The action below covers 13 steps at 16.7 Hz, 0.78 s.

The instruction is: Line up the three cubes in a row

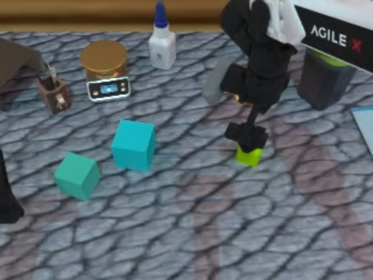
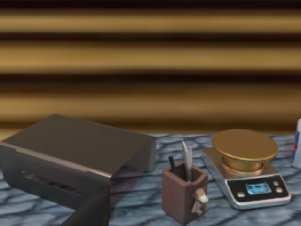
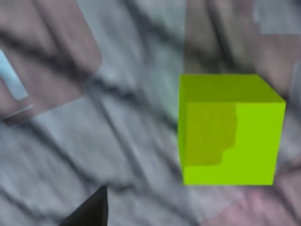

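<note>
Your right gripper (image 1: 249, 140) is down over the lime-green cube (image 1: 249, 156), right of the table's middle; whether its fingers are spread or pinching, you cannot tell from here. In the wrist view the cube (image 3: 230, 132) stands free on the stone-patterned table (image 1: 192, 221). The cyan-blue cube (image 1: 134, 144) and teal-green cube (image 1: 77, 174) sit near each other on the left. Your left arm (image 1: 7, 192) is parked at the left edge.

Right claw (image 1: 247, 140) lowered mid-table, left arm (image 1: 7, 198) parked at left edge
</note>
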Motion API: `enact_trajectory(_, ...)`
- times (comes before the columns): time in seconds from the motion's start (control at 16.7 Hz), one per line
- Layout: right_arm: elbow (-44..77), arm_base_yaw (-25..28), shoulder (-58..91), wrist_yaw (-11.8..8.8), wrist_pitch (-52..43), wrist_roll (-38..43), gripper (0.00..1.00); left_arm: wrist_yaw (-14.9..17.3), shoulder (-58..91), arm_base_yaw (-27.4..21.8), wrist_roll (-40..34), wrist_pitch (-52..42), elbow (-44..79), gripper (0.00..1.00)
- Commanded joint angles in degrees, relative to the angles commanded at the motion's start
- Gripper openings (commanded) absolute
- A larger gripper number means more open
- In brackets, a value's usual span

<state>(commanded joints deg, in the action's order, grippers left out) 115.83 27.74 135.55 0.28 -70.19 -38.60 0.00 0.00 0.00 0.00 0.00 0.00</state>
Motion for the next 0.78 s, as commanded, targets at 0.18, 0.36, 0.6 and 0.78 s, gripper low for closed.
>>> enact_trajectory(0.18, 0.23, 0.05, 0.21, 0.00, -0.10, -0.07, 1.00, 0.00, 0.00, 0.00, 0.00, 0.00, 0.00, 1.00)
enact_trajectory(0.36, -0.09, -0.22, 0.18, 0.00, 0.20, -0.03, 1.00, 0.00, 0.00, 0.00, 0.00, 0.00, 0.00, 1.00)
enact_trajectory(0.6, -4.39, -0.01, 2.47, 0.03, 6.82, -0.07, 1.00, 0.00, 0.00, 0.00, 0.00, 0.00, 0.00, 1.00)
enact_trajectory(0.78, -8.70, 0.06, 4.92, 0.06, 14.05, 0.05, 1.00, 0.00, 0.00, 0.00, 0.00, 0.00, 0.00, 1.00)
